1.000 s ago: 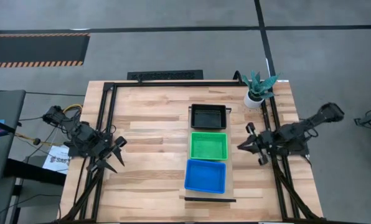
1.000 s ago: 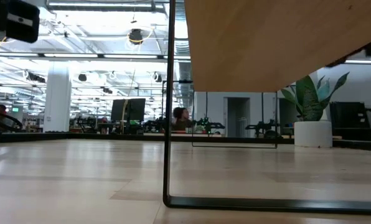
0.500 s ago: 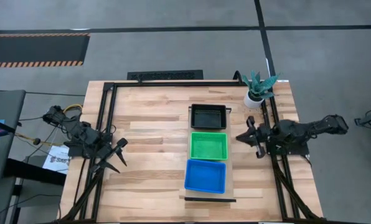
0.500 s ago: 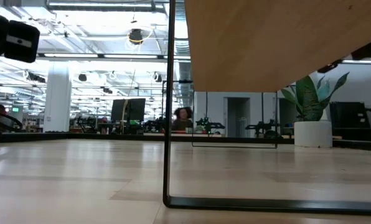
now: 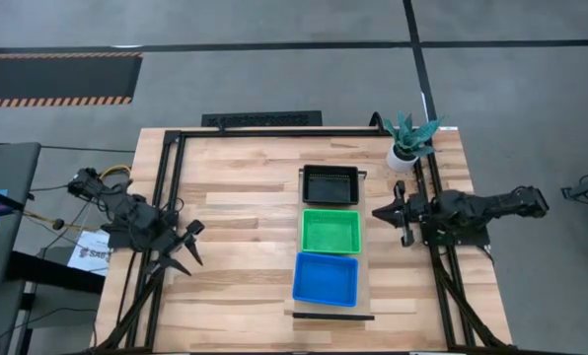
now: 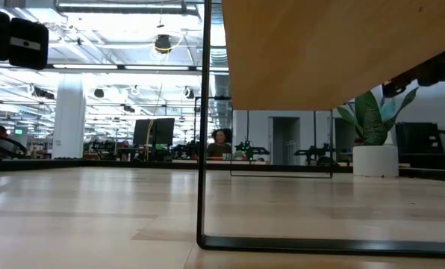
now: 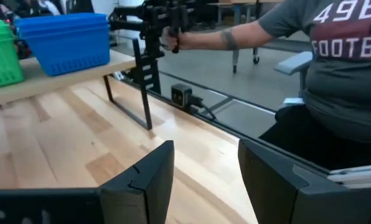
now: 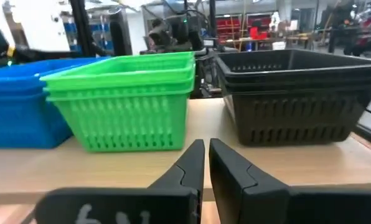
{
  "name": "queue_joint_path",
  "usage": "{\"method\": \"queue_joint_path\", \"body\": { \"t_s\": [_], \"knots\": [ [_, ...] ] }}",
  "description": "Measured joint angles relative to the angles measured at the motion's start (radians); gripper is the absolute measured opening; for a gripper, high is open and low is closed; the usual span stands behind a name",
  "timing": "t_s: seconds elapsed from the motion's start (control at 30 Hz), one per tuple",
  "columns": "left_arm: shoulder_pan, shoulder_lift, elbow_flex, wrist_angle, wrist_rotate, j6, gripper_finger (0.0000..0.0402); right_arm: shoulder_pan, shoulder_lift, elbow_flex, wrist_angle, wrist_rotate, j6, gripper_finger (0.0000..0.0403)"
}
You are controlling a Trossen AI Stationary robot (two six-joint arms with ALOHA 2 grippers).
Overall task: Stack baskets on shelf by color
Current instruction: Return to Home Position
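Tabletop (image 5: 245, 197) unchanged; R pincer (image 5: 381, 213) now nearer black baskets (image 5: 330, 184).

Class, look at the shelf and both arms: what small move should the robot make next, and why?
Probably draw the right gripper back from the shelf toward its table edge. The black baskets, green baskets and blue baskets sit stacked by color there, neither gripper holds anything, and the left gripper waits near the left edge.
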Motion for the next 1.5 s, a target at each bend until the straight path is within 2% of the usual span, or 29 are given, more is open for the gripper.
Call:
{"method": "queue_joint_path", "body": {
  "t_s": [0.13,0.23,0.3,0.43,0.53,0.63,0.83,0.9,0.97,1.07,1.17,1.3,1.5],
  "knots": [
    [0.013,-0.002,-0.001,-0.001,0.051,0.0,0.0167,-0.007,0.04,0.0,-0.002,0.001,-0.025,0.0051],
    [0.015,-0.002,-0.001,-0.003,0.044,-0.001,0.0167,-0.008,0.074,0.0,-0.004,0.001,-0.026,0.0051],
    [0.015,-0.002,-0.001,-0.005,-0.018,0.013,0.0167,-0.008,0.087,0.0,-0.005,0.001,-0.026,0.0051],
    [0.015,0.003,0.002,-0.024,-0.206,0.009,0.0167,-0.008,0.101,0.0,-0.007,0.001,-0.026,0.0051],
    [0.015,0.003,0.01,-0.067,-0.254,0.006,0.0167,-0.008,0.101,0.0,-0.008,0.001,-0.026,0.0051],
    [0.015,0.003,0.01,-0.067,-0.221,0.053,0.0167,-0.008,0.1,0.0,-0.008,0.002,-0.026,0.0051],
    [0.015,0.001,0.01,-0.072,-0.025,0.178,0.0167,-0.008,0.1,-0.001,-0.009,0.002,-0.025,0.0051],
    [0.015,0.001,0.01,-0.072,-0.033,0.182,0.0167,-0.008,0.1,-0.001,-0.009,0.002,-0.025,0.0051],
    [0.015,0.001,0.01,-0.074,-0.104,0.179,0.0167,-0.008,0.1,-0.001,-0.009,0.003,-0.025,0.0051],
    [0.015,0.001,0.01,-0.071,-0.229,0.069,0.0167,-0.008,0.1,-0.001,-0.01,0.003,-0.025,0.0051],
    [0.015,0.001,0.01,-0.07,-0.299,-0.12,0.0167,-0.008,0.1,-0.001,-0.01,0.003,-0.025,0.0051],
    [0.015,0.001,0.009,-0.07,-0.329,-0.263,0.0167,-0.008,0.1,-0.001,-0.01,0.003,-0.025,0.0051],
    [0.015,0.001,0.009,-0.07,-0.329,-0.278,0.0167,-0.008,0.1,-0.001,-0.01,0.003,-0.025,0.0051]
  ]
}}
